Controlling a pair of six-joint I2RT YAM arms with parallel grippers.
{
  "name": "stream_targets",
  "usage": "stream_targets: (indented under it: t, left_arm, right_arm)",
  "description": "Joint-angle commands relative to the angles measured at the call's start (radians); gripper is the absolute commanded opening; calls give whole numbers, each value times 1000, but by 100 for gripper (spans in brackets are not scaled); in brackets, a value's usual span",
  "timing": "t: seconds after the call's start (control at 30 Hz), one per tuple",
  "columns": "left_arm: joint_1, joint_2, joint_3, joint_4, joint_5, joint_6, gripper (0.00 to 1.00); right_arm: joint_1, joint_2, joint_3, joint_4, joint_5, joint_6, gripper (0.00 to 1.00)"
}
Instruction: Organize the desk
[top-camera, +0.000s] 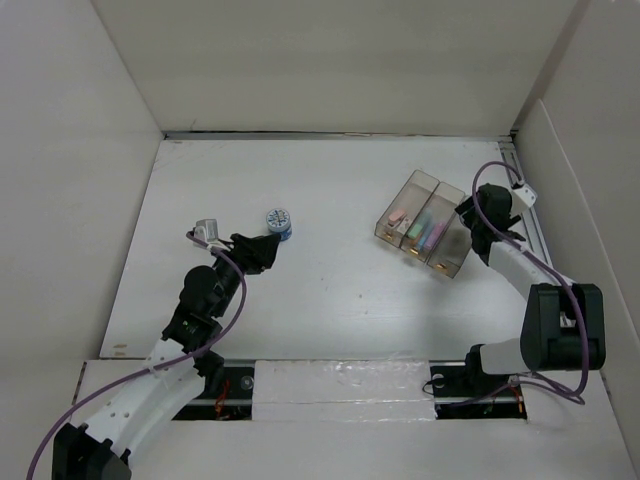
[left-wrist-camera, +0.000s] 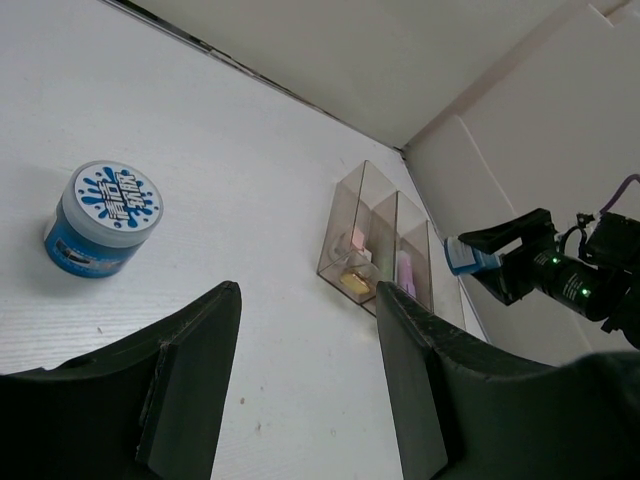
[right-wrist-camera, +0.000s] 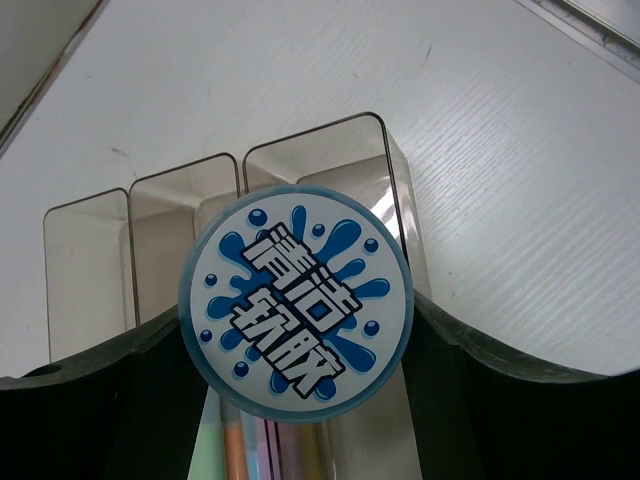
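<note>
Wrist views, not top, show right hand (right-wrist-camera: 297, 335) gripping jar (right-wrist-camera: 296, 292)

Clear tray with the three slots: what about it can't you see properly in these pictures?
- Right wrist view: the held jar, clamped in the right gripper, covers the middle of the clear tray. Only the ends of pastel sticks show below it.
- Left wrist view: the pink and yellow bits in the tray are too small to name.
- Top view: the held jar cannot be picked out against the dark gripper.
</note>
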Motion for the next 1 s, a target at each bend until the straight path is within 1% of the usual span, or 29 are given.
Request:
stream_targets:
  t: [0.0,0.2,0.43,0.67,0.7,0.87,0.9,0.97]
  left_arm:
    - [-4,-18,23,40,6,4,52]
    - [-4,-20,25,39,5,4,52]
    - [-4,-23,22,40,2,4,52]
    - [-4,-18,22,39,-4,5,52]
    - [-4,-20,23,37,-6,5,52]
    - [-4,-21,23,37,-4,5,52]
    - [-4,-20,22,36,-7,7,52]
    - [-4,-15,28,34,-4,5,52]
  right_arm:
    - [-9,-11,71,80,2,-7,32]
    - [-20,25,99,59,-5,-6,36]
    - [-39,57,140,-26,0,2,37]
    - [-49,72,157,-55,-3,0,38]
    - [-49,75,159,-57,-8,-3,40]
    - [-49,92,177,-67,-26,-3,43]
    - [-49,92,177,-66,-31,-6,52]
    - [-49,88,174,-63,-35,-7,54]
